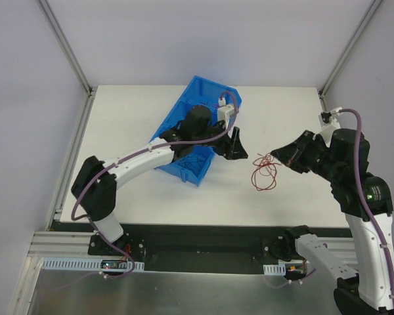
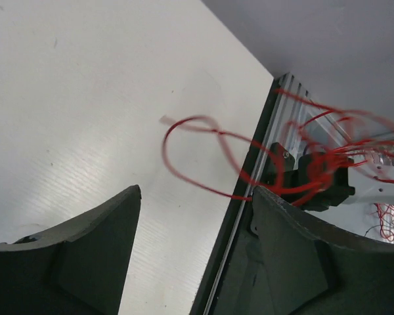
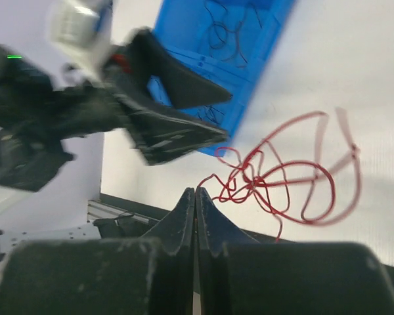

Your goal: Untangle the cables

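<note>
A tangle of thin red cable (image 1: 264, 172) hangs high above the white table between the two grippers, casting a faint shadow. My right gripper (image 1: 276, 156) is shut, and a strand of the red cable (image 3: 276, 177) runs from its tips (image 3: 196, 191). My left gripper (image 1: 236, 146) is open and empty just left of the tangle, beside the blue bin. In the left wrist view a red loop (image 2: 203, 121) lies ahead of the open gripper (image 2: 196, 197) and passes by its right finger (image 2: 295, 249). Thin black cables (image 3: 224, 29) lie inside the bin.
The blue plastic bin (image 1: 198, 88) stands tilted at the table's middle back, under the left arm; it also shows in the right wrist view (image 3: 184, 23). The table's black front rail (image 2: 249, 197) runs some way in front of the tangle. White walls enclose the table.
</note>
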